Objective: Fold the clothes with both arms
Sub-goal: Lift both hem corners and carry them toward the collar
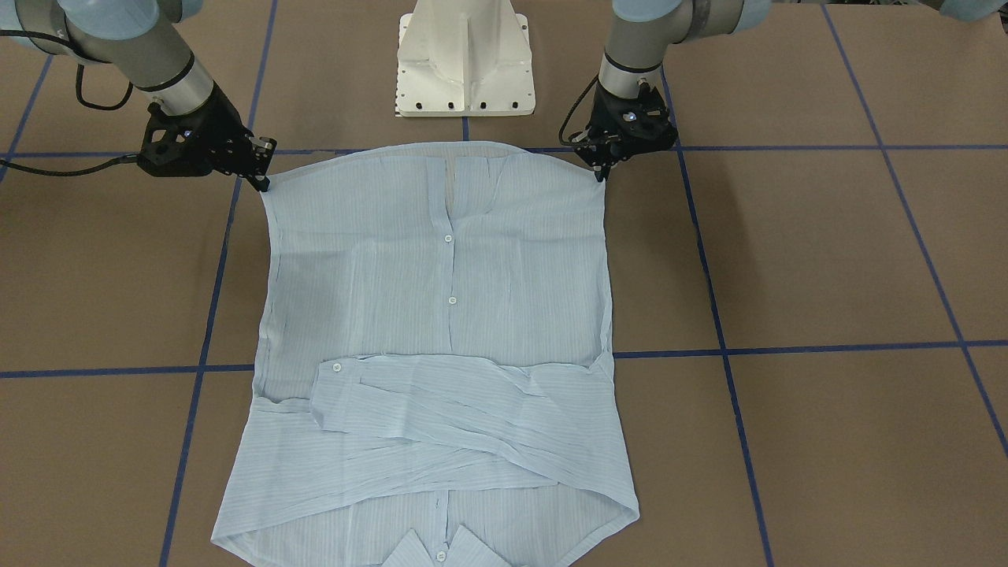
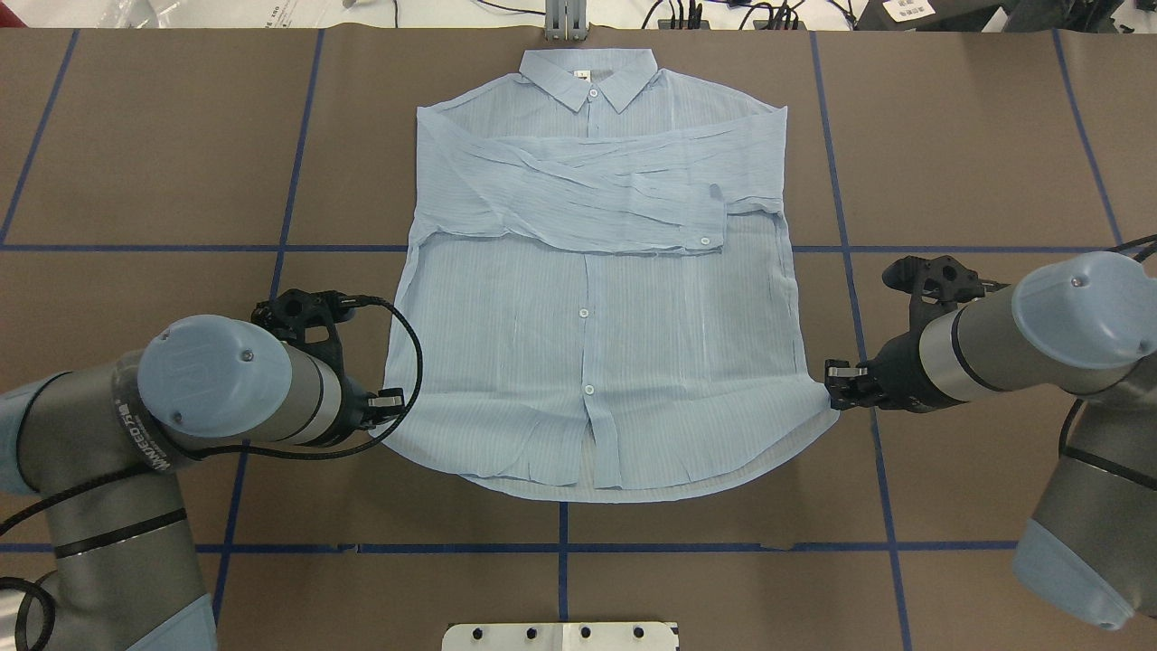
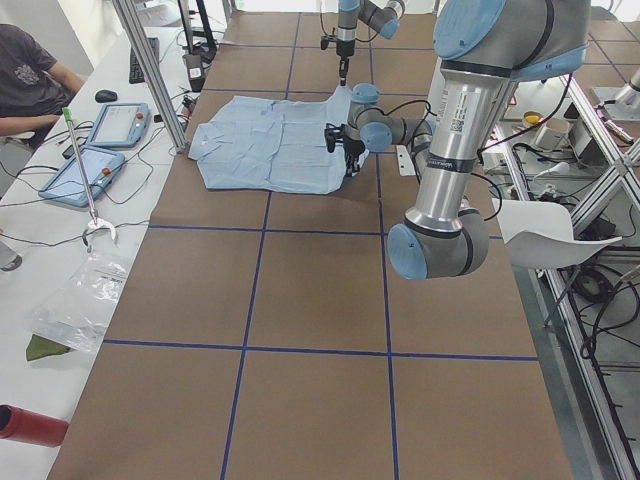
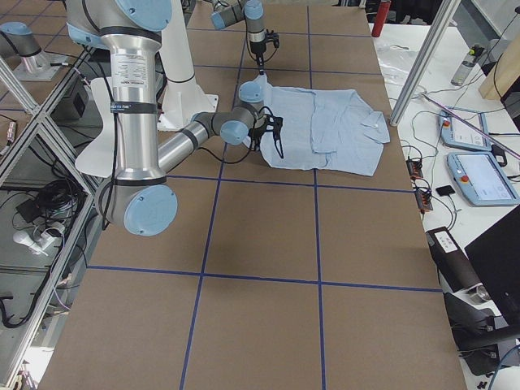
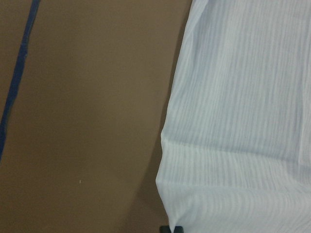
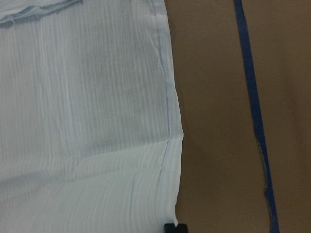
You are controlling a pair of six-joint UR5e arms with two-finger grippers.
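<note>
Left gripper (image 2: 390, 399) and right gripper (image 2: 833, 381) each sit at 1 of the 2 hem corners of the shirt (image 2: 587, 362). In the front-facing view their fingertips look pressed together on the cloth, left (image 1: 602, 172) and right (image 1: 262, 183), so I read both as clenched on the fabric. Each wrist view shows the shirt's edge running straight down to the fingertips at the bottom of the frame. The shirt lies buttoned-side up on the brown table (image 2: 136, 181) with its hem corners raised, its collar (image 2: 587, 81) at the far side from the robot. Its hem (image 2: 587, 484) is nearest the base, and the 2 sleeves (image 2: 597, 194) are already crossed over the chest. That puts the work at the crosswise fold: sleeves in, bottom half not yet brought up. The next move calls for both arms to carry the raised corners away from the robot at the same pace. Keeping the hem stretched between them, they should lay it over the sleeves with the corners near the shoulders. The cloth looks thin and limp, so uneven speed would likely skew the fold. Near the hem the back layer peeks out past the front, and I cannot tell whether each pinch holds both layers or only 1.
</note>
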